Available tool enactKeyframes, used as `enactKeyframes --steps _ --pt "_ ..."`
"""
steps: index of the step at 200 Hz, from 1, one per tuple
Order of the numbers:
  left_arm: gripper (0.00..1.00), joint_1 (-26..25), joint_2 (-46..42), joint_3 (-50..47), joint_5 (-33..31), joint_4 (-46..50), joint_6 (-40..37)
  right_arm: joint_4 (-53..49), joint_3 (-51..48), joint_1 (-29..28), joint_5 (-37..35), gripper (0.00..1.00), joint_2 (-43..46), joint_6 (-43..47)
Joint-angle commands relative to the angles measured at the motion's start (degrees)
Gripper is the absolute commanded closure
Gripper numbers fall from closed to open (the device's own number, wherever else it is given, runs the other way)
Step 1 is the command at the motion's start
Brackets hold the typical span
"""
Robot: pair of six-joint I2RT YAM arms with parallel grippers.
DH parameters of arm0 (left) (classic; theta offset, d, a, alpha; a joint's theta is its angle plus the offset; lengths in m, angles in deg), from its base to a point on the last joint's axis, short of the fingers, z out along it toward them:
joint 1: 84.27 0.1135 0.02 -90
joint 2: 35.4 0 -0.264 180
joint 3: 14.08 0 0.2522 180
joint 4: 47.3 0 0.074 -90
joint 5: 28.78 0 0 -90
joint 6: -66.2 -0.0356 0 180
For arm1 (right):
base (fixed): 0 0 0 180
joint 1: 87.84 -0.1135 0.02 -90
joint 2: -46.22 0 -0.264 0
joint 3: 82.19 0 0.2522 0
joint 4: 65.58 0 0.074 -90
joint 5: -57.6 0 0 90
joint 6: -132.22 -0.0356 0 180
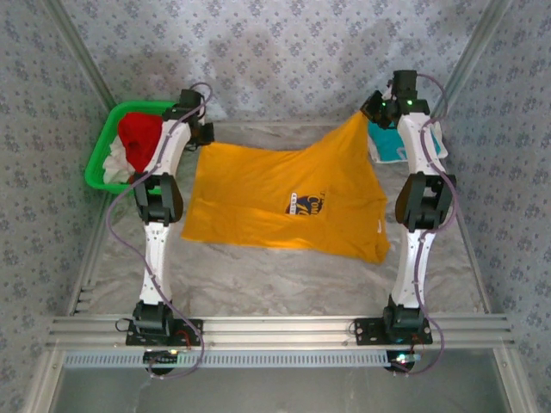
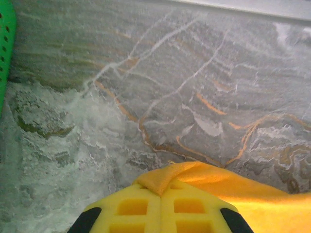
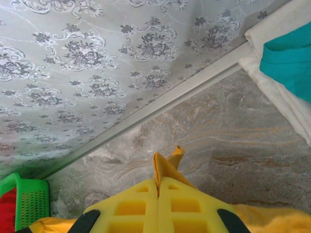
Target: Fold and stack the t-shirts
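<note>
The yellow-orange t-shirt (image 1: 284, 202) lies spread across the middle of the marbled desk (image 1: 258, 284) between the two arms. Its dark blue round print (image 1: 306, 205) faces up, right of the shirt's centre. The cloth is mostly flat, with a diagonal crease running from the middle toward its far right corner, which rises to a peak. The right gripper (image 1: 372, 107) pinches that peak; in the right wrist view its yellow pads (image 3: 136, 204) are pressed together with a tuft of orange fabric (image 3: 167, 165) standing up between them. The left gripper (image 1: 200, 133) holds the far left corner low over the desk, its pads (image 2: 133, 206) closed on a small fold of the shirt (image 2: 165, 177). The teal t-shirt (image 1: 385, 142) sits folded at the far right of the desk, just behind the right arm, resting on white cloth (image 3: 272, 92). A green basket (image 1: 103, 159) at the far left holds red cloth (image 1: 139, 138) and something white.
</note>
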Motion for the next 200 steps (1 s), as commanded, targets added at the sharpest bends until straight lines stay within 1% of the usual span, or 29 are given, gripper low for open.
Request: enactKeyframes --steps 1,17,28,37,50,61,78,96,118,144,171,184,200 --pt "1.00 1.00 -3.28 2.22 -1.64 2.46 -1.54 -2.93 3.01 -0.05 1.38 1.00 -1.53 2.63" --pt "1.00 0.92 -3.61 1.17 -1.95 3.18 -1.97 -2.70 1.42 -0.37 1.72 1.00 -0.93 3.08" --pt "1.00 0.83 -4.97 -1.89 -2.78 2.05 -2.16 -1.28 -1.62 -0.78 2.11 1.00 0.57 3.73" --pt "1.00 0.82 -7.33 -7.14 -3.20 -0.66 -2.20 0.87 -5.55 -0.92 2.23 1.00 2.59 3.79" --pt "1.00 0.88 -12.18 -17.11 -3.66 -7.02 -2.08 5.35 -12.46 -0.94 2.32 1.00 6.20 3.11" --pt "1.00 0.98 -16.18 -24.60 -3.99 -11.69 -1.91 7.23 -16.69 -0.77 1.72 1.00 8.58 2.88" --pt "1.00 1.40 -19.64 -30.93 -4.00 -14.99 -2.25 7.27 -19.29 -0.35 1.15 1.00 10.14 3.76" --pt "1.00 1.58 -19.65 -31.05 -4.28 -15.07 -3.62 6.40 -18.62 0.18 1.25 1.00 9.59 4.21" --pt "1.00 1.93 -17.64 -26.24 -4.35 -10.97 -4.68 5.44 -15.83 0.83 1.79 1.00 8.72 4.55" --pt "1.00 1.92 -18.29 -24.19 -3.83 -10.06 -5.24 6.29 -15.17 1.18 2.14 1.00 10.02 5.16" --pt "1.00 1.85 -20.24 -24.99 -3.58 -9.10 -5.77 7.93 -19.34 1.45 2.23 1.00 13.64 6.17" --pt "1.00 1.59 -21.64 -27.18 -3.50 -9.63 -6.00 8.91 -23.09 1.62 2.14 1.00 16.00 7.83" --pt "1.00 1.30 -23.45 -30.88 -3.50 -10.36 -5.70 10.97 -28.53 1.80 1.80 1.00 19.00 7.33"
